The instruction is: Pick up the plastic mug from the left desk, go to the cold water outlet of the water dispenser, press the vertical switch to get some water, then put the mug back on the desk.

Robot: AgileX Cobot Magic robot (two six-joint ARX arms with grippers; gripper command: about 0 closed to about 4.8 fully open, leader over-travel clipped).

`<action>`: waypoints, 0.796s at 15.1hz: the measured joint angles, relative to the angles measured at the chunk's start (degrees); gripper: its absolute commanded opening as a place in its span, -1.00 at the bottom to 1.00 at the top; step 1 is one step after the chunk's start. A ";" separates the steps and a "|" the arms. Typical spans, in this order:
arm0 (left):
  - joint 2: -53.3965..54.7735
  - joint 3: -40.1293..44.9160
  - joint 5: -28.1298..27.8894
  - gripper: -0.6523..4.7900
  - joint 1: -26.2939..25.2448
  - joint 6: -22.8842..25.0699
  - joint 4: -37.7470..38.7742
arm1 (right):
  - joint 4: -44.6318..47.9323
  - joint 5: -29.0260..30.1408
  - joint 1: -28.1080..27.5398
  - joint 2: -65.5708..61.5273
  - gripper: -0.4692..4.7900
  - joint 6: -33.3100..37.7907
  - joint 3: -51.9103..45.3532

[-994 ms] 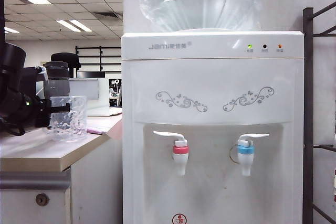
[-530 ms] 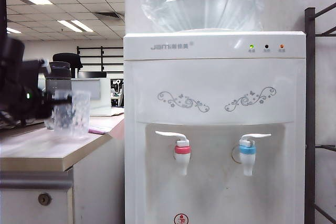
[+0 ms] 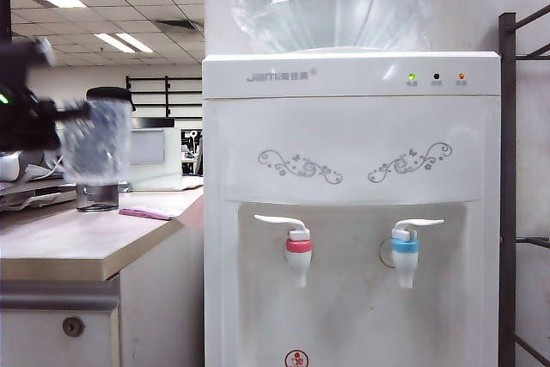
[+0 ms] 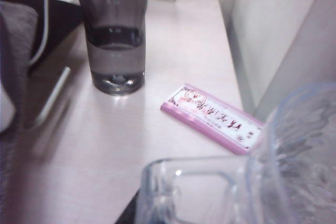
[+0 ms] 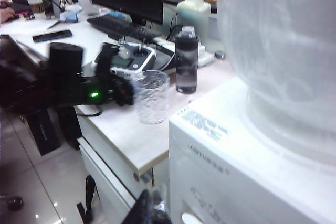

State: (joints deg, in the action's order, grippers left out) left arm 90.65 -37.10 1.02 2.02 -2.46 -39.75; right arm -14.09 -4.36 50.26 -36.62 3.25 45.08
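Clear dimpled plastic mug is in the grasp of the left hand, which is clenched on its transparent side handle. The mug hangs upright in the air above the pale beige tabletop, near the edge that meets the tall white water dispenser, and it touches nothing below. Behind it stand a smoky-grey bottle and a flat pink packet.

From the mug, the small white tap with the light blue collar lies far across to the right and lower, beyond the tap with the pink-red collar. I judge that the left arm, the one holding the mug, must carry it sideways under this spout. The right hand shows only as a dark tip above the dispenser; it is clenched.
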 measured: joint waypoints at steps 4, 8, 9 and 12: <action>-25.79 7.15 0.37 -0.78 7.61 -2.56 10.86 | 1.55 -4.59 -0.02 3.98 -0.83 -0.11 0.00; -26.38 7.15 0.02 -0.78 22.53 -4.02 13.07 | -1.25 -7.08 -0.02 7.17 -0.83 -1.22 0.00; -26.38 7.15 -1.14 -0.78 25.40 -4.55 13.38 | -1.40 -7.48 -0.02 7.72 -0.83 -1.73 0.00; -26.38 7.15 -4.52 -0.78 33.27 -4.90 13.42 | -1.33 -8.94 -0.02 9.18 -0.83 -2.89 0.02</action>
State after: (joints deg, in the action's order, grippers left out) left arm 64.27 -29.95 -3.51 35.29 -7.35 -26.33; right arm -15.42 -13.30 50.24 -27.44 0.36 45.10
